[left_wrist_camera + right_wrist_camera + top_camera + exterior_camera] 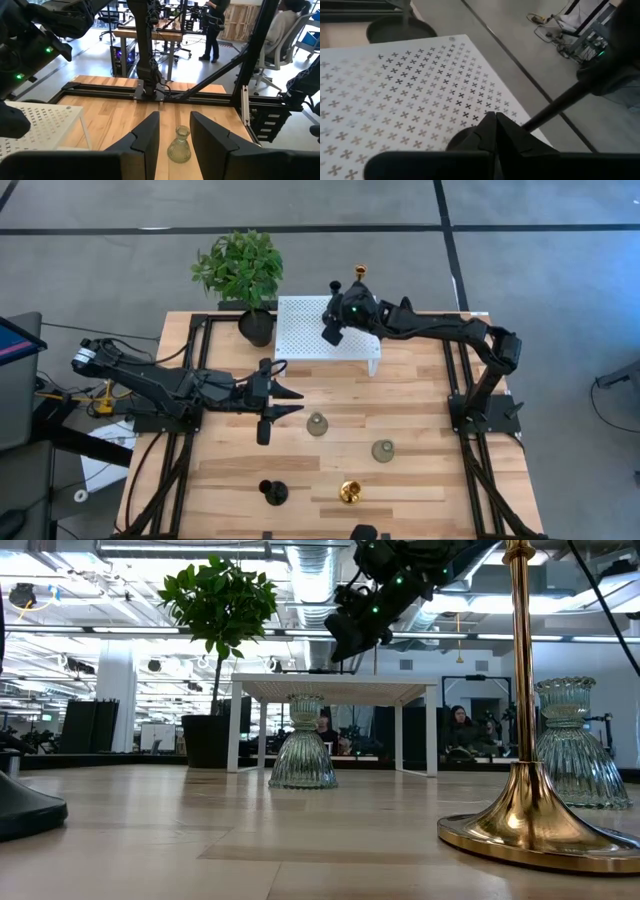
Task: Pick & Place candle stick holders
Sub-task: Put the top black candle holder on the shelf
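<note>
My right gripper (pixel 333 332) hangs over the white perforated stand (pixel 300 330), shut on a black candle stick holder (pixel 560 104). A gold holder (pixel 360 273) shows past the arm at the stand's far edge, its foot hidden. My left gripper (pixel 292 402) is open and level just above the table. Its fingers point at a grey-green holder (pixel 179 145) standing on its base a short way ahead. A second grey-green holder (pixel 383 450), a black one (pixel 272 492) and a gold one (pixel 349 492) stand on their bases nearer the table's front edge. My right gripper has the black holder's slim stem (pixel 527 122) behind its shut fingertips, close to the round base (pixel 460 142). The fingers come from above and lie across the stem. The stem slants away toward the table's far side. I cannot tell whether the base rests on the stand.
A black plant pot (pixel 255 328) with green leaves stands at the stand's left end. Black frame rails (pixel 190 380) run along both table sides. In the low view the gold holder (pixel 520 690) and a grey-green one (pixel 570 745) stand close by.
</note>
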Controlling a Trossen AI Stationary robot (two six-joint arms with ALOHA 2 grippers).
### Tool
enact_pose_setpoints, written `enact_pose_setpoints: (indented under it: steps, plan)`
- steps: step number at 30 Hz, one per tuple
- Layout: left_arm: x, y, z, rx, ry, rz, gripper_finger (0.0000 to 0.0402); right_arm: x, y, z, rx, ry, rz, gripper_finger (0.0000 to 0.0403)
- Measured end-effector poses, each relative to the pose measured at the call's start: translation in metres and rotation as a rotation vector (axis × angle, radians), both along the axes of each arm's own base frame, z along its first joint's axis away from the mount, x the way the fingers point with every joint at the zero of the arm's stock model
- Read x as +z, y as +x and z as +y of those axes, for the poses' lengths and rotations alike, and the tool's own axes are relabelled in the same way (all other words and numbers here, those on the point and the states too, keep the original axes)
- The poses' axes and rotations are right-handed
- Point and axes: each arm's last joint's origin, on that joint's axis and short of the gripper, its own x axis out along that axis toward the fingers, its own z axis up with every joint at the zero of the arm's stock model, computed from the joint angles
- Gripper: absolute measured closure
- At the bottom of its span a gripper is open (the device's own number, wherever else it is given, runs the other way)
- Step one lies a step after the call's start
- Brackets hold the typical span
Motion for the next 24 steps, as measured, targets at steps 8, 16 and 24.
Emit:
enact_pose_setpoints:
  steps: [8,16,24]
  plan:
    - [0.000,0.000,0.000,0.003,0.001,0.003,0.0294,0.000,0.001,0.002,0.036,0.018,-0.009,0.0403]
    - [0.000,0.000,0.000,0.002,0.001,0.004,0.0294,0.000,0.008,0.033,0.179,0.112,0.049,0.0403]
    - [-0.001,0.000,0.000,0.002,-0.001,0.008,0.0294,0.008,-0.002,0.071,0.235,0.234,0.327,0.0403]
